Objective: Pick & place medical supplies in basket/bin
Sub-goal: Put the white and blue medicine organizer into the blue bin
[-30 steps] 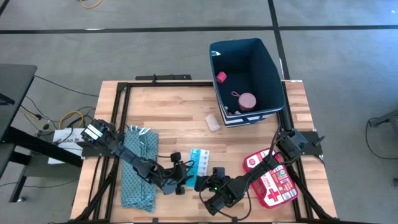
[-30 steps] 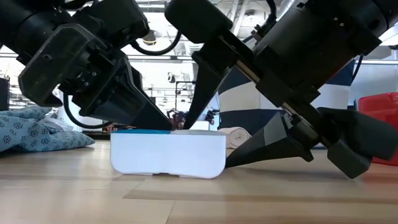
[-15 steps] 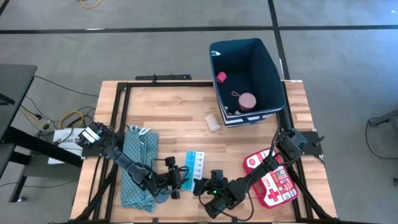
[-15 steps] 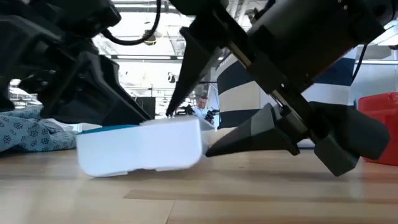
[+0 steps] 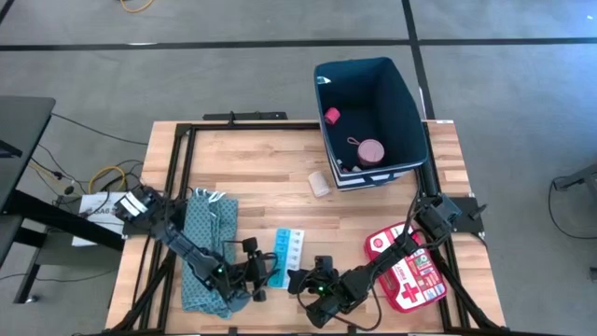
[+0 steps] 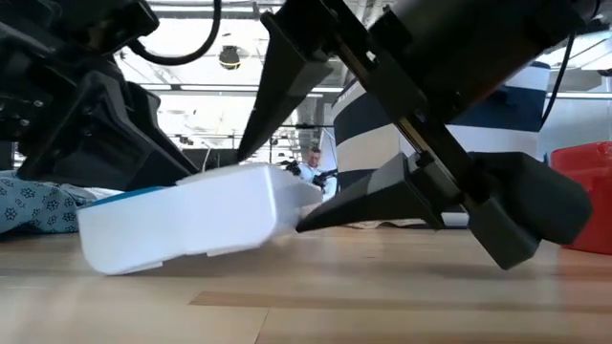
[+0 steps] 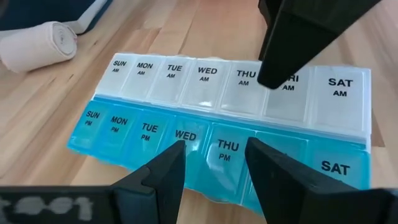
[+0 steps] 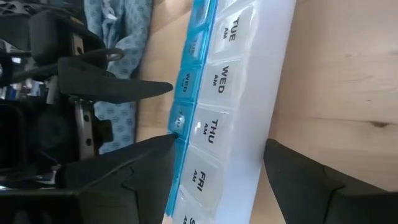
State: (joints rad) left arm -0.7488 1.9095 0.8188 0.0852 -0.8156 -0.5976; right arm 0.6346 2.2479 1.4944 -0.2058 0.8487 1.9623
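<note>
Left gripper (image 5: 254, 272) sits at the lower centre of the high view, fingers spread, just left of the pill organizer (image 5: 285, 250). Right gripper (image 5: 303, 283) lies just below and right of the organizer, fingers also spread, straddling its lower end. At the upper right of this view the navy bin (image 5: 408, 101) holds the pink tape roll (image 5: 370, 150) and the small pink cube (image 5: 331, 116). The beige bandage roll (image 5: 320, 184) lies on the wood just left of the bin's striped base. The first aid pouch (image 5: 409, 269) lies at the lower right, partly under the right arm. The teal patterned cloth (image 5: 207, 243) lies at the lower left.

Low view: the pill organizer (image 6: 186, 229) occupies the left centre, tilted, its left end on the table and its right end raised. Dark finger parts flank it on both sides.

Left wrist view: two spread fingers (image 7: 165, 171) show at the bottom, close over the blue PM row of the pill organizer (image 7: 205, 87). The bandage roll (image 7: 37, 43) lies at the upper left.

Right wrist view: the pill organizer (image 8: 236, 93) runs diagonally through the centre between two spread fingers (image 8: 308, 180). The cloth (image 8: 121, 68) fills the upper left.
</note>
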